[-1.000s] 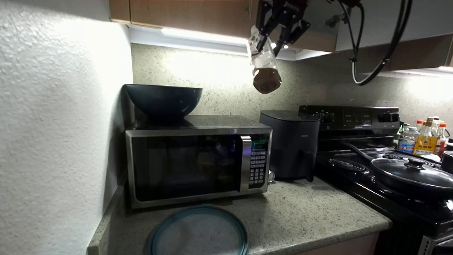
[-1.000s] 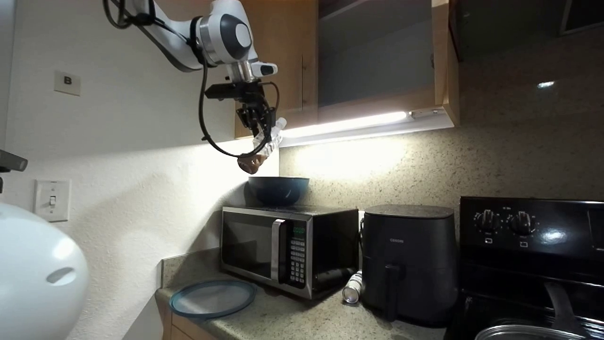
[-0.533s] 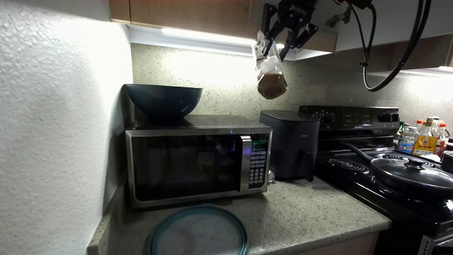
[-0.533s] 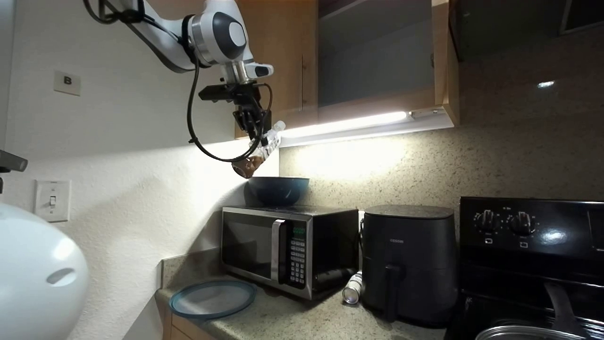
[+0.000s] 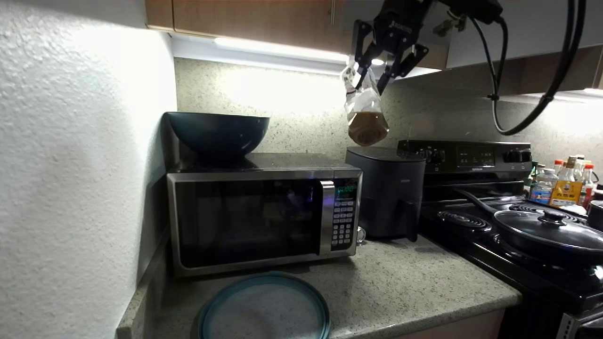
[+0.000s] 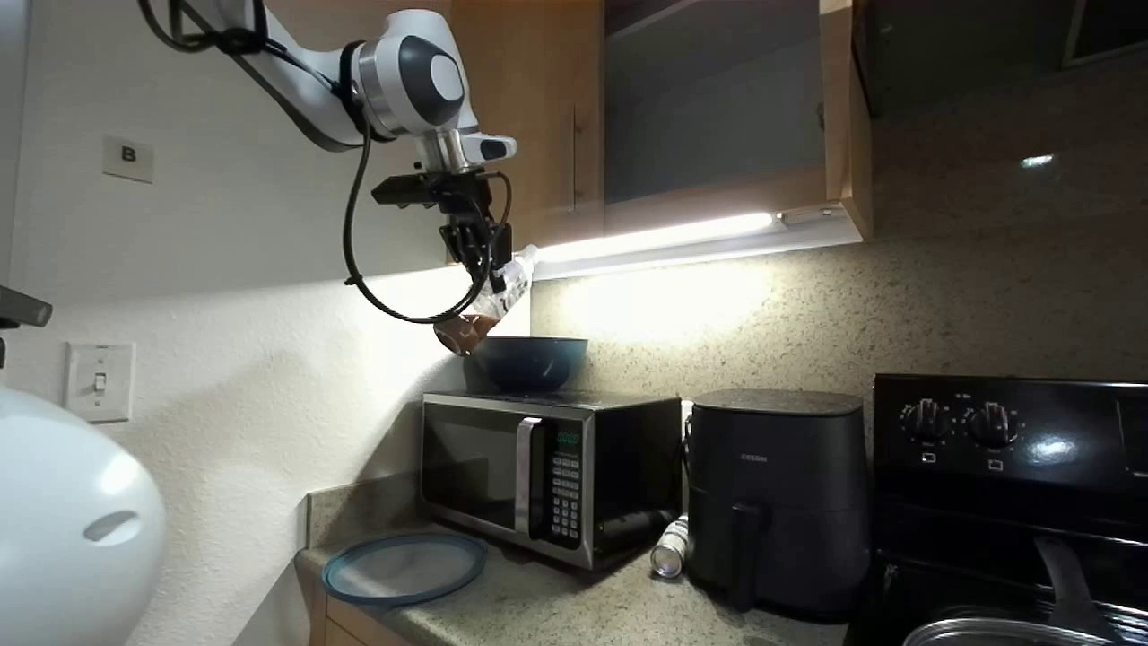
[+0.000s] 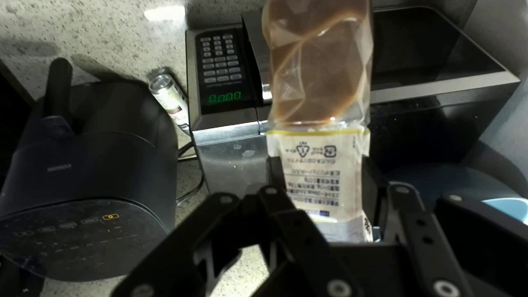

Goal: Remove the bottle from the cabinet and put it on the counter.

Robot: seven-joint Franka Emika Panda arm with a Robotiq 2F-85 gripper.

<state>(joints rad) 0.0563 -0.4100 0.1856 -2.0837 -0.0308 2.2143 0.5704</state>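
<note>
- The bottle (image 7: 319, 103) is hanging tilted in the air, base lower than cap, outside the cabinet (image 6: 547, 99) and well above the tabletop (image 5: 414, 282).
- The gripper (image 7: 323, 177) is pinching the bottle from both sides, at its label.
- A microwave (image 5: 264, 216) is standing on the tabletop and is carrying a dark blue bowl (image 5: 216, 134).
- A black air fryer (image 6: 776, 511) is standing beside it, and a small container (image 6: 671, 545) is lying between the two.
- A lidded pan (image 5: 549, 238) is sitting on the black stove (image 5: 471, 242).
</note>
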